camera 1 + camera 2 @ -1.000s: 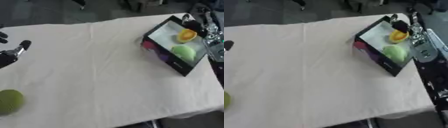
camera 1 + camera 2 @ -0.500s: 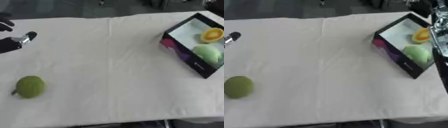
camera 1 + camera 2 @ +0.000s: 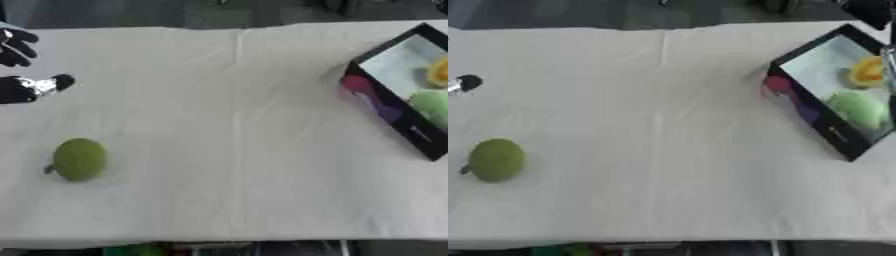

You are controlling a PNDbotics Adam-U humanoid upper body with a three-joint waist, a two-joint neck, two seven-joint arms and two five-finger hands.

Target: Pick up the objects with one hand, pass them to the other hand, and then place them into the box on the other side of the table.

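Cloth-covered table [image 3: 236,100]; box [image 3: 830,133] with two fruits.

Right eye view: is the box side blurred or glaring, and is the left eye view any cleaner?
Right eye view: the box and the fruit inside look soft, its pale floor washed out. Left eye view: same softness; the green fruit casts only a faint shadow; the left hand is smeared.
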